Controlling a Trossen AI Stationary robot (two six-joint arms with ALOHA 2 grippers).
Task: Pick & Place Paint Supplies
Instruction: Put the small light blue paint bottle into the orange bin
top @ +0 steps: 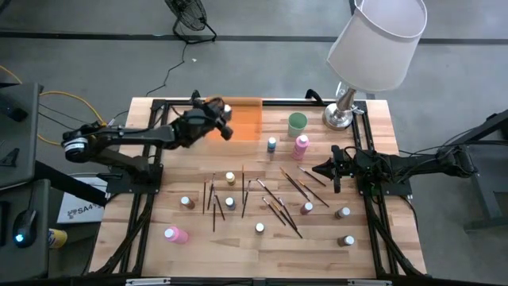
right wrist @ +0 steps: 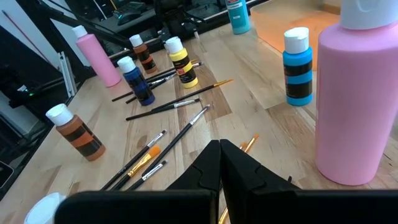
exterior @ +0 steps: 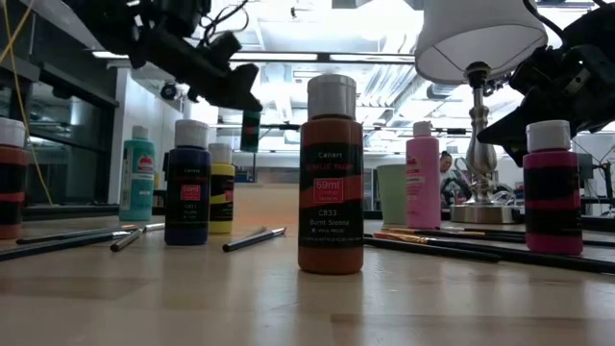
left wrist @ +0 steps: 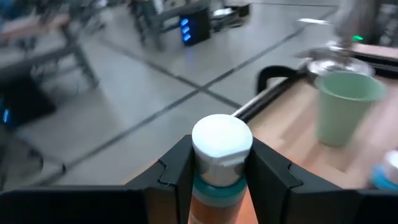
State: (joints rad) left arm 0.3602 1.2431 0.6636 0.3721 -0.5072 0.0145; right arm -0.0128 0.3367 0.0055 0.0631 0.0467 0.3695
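Left end effector point(top: 225, 119): we see it raised over the far-left part of the wooden desk point(top: 365, 246), its two dark fingers clamped on the neck of a small white-capped paint bottle with a teal band and orange body point(left wrist: 219, 167).
Held bottle, axis: it stands roughly upright between the fingers, cap up, so we judge it can go down base first.
Key relation: the flat translucent orange tray point(top: 248, 121) lies directly below and just right of the held bottle; we read the coming move as a short descent, not a sideways reach.
Neighbours of the tray: a pale green plastic cup point(top: 297, 121) stands just right of it, with the metal base of the white-shaded table lamp point(top: 340, 117) farther right.
Right end effector point(top: 334, 170): clenched on nothing, it waits at the right side of the desk, just beside a tall pink white-capped bottle point(right wrist: 355, 93).
Remaining supplies: thin dark paintbrushes point(top: 279, 200) lie mostly with their long axes running near to far across the middle; small bottles are scattered around them.
Nearer arm: the left one, for the tray; the right one, for the brushes and the pink bottle.
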